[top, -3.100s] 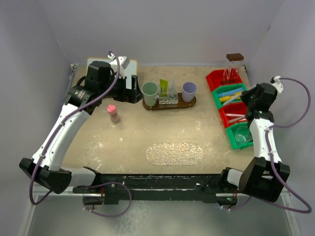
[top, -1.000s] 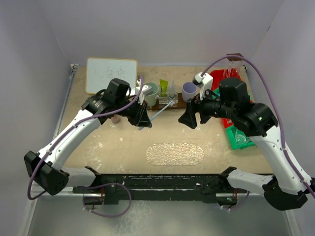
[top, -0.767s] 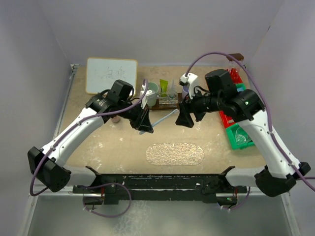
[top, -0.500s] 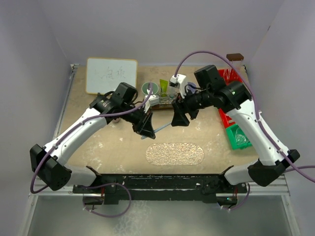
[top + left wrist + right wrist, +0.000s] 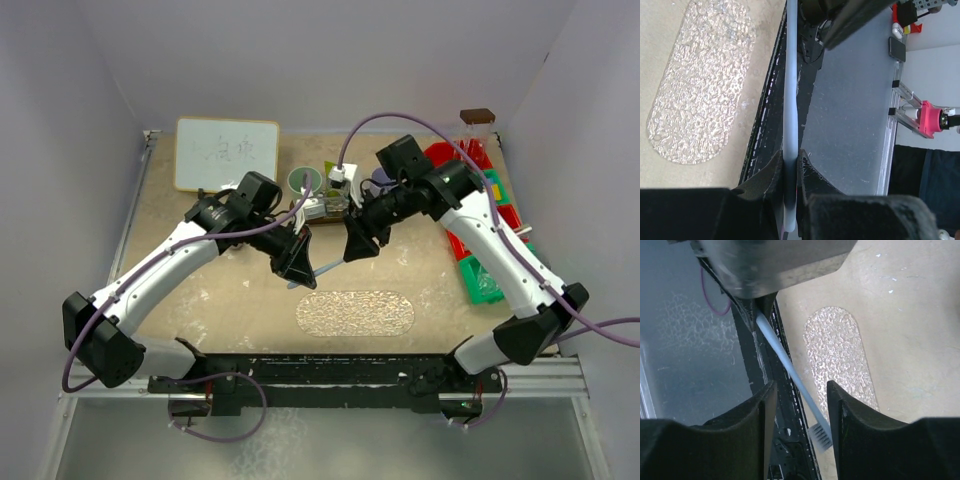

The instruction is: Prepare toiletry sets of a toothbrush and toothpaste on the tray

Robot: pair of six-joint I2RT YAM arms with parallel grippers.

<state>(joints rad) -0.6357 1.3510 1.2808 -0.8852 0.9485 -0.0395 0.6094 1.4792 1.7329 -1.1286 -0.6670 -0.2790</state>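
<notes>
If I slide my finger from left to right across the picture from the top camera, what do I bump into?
whiteboard → left gripper → right gripper → red and green bins

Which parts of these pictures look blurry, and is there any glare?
Right wrist view: the left gripper sits too near the lens and blurs across the top, while the slim pale-blue toothbrush is crisp. Left wrist view: the textured clear oval tray glints; the jaws at the bottom are dark. Top view: even light, soft shadows.
</notes>
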